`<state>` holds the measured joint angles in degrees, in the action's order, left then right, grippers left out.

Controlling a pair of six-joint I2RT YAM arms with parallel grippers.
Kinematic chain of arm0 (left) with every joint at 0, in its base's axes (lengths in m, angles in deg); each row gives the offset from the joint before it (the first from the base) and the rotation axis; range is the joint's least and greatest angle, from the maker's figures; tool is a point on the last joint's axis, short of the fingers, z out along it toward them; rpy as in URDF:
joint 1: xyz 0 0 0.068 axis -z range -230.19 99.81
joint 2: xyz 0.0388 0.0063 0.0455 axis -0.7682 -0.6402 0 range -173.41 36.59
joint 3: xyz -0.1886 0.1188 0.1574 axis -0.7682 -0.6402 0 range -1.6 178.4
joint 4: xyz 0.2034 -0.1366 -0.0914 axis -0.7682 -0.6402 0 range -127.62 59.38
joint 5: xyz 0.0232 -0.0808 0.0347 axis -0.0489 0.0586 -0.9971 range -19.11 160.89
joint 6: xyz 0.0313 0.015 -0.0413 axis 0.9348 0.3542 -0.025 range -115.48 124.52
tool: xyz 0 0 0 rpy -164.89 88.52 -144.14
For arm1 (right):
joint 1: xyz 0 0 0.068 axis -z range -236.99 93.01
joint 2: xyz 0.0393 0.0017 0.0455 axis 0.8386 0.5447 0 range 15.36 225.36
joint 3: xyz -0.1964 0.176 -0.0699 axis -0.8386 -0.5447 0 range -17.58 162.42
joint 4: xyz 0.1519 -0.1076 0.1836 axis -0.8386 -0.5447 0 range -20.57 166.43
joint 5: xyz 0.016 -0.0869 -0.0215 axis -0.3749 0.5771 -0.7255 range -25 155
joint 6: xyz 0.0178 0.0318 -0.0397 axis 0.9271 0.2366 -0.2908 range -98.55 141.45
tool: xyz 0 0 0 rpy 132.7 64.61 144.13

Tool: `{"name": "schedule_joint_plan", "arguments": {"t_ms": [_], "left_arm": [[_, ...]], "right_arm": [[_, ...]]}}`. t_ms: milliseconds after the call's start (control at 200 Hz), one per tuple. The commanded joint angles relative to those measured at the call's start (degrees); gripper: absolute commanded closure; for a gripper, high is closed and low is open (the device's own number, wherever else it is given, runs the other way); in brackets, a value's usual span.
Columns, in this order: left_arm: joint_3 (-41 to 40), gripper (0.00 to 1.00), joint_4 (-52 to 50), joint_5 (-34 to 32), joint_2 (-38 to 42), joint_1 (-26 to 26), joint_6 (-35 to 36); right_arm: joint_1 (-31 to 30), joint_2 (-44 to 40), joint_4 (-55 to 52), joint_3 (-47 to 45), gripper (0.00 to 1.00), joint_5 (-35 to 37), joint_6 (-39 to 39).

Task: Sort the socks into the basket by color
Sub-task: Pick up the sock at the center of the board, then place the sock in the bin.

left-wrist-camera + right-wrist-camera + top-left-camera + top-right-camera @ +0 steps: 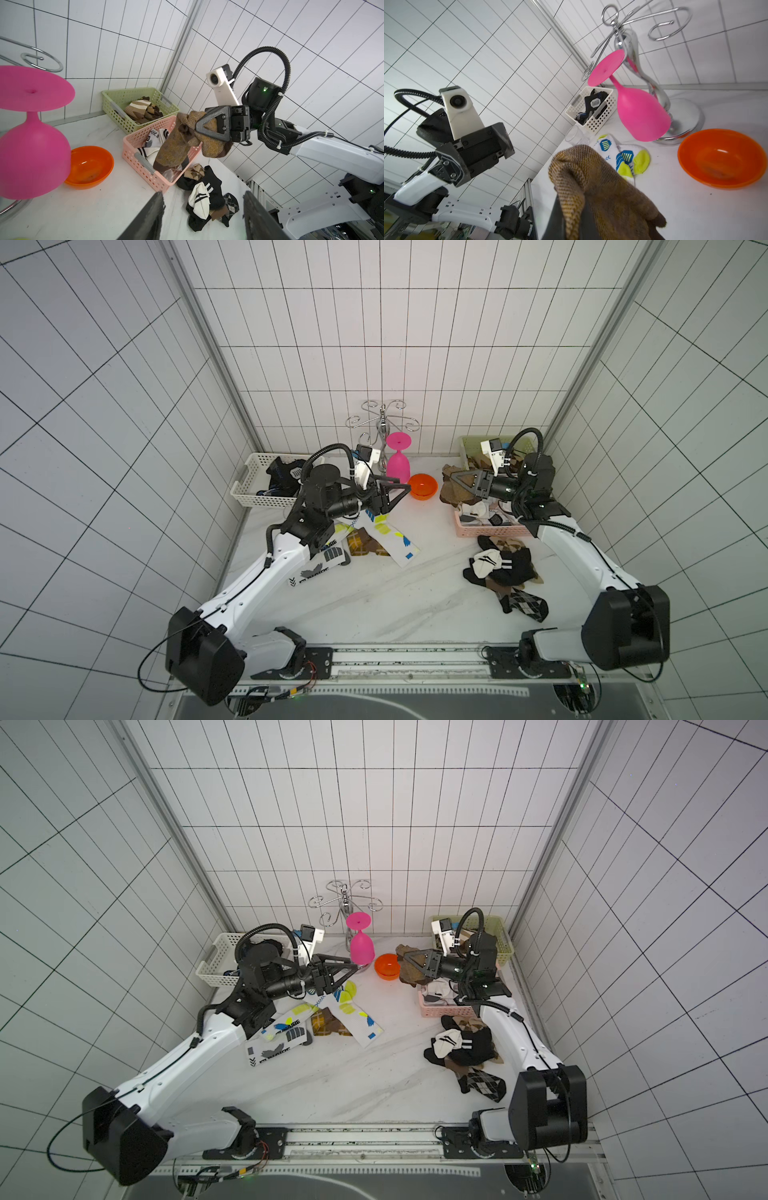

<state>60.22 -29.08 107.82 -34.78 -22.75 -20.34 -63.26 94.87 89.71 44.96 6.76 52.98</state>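
Roughly, the sort looks about half done. The white basket (249, 494) holds black socks (282, 477), the green basket (116, 116) holds tan socks (141, 110), and the pink basket (145, 172) holds striped white socks (154, 139).

The right claw (207, 124) is clamped on a brown sock (176, 149). It dangles clear of the table beside the pink basket, with the green basket just behind (its likely home, judging by colour). The left claw (203, 195) has its jaws apart with nothing between them.

Left to do:
- **Near the left arm:** the printed socks (390, 539), white with yellow and blue, lie on the table. A plaid sock (363, 546) lies against them.
- **By the right arm:** a mixed pile (503, 568) of black, white and brown socks sits just in front of the pink basket.
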Motion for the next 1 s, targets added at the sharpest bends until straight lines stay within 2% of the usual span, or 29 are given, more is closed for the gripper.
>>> {"name": "schedule_joint_plan", "arguments": {"t_ms": [0,180,480,735,994], "left_arm": [[-0.84,0.38,-2.17,-4.32,1.24,-0.12,0.17],[-2.3,0.39,-3.32,-7.83,2.45,-0.17,0.34],[-3.79,0.37,-6.12,-11.55,4.24,-0.08,1.01],[-3.77,0.35,-7.98,-14.02,4.55,-0.1,1.48],[-4.21,0.35,-8.21,-16.77,3.63,-0.06,1.22]], "right_arm": [[2.59,1.27,-1.56,9.97,1.0,5.15,-3.35],[6.62,5.86,-3.78,17.03,1.0,11.56,-5.28],[9.02,14.37,-4.87,26.17,1.0,28.43,-13.51],[9.02,25.17,1.97,31.9,1.0,37.37,-18.42],[8.93,36.53,12.91,36.03,1.0,51.24,-24.21]]}}
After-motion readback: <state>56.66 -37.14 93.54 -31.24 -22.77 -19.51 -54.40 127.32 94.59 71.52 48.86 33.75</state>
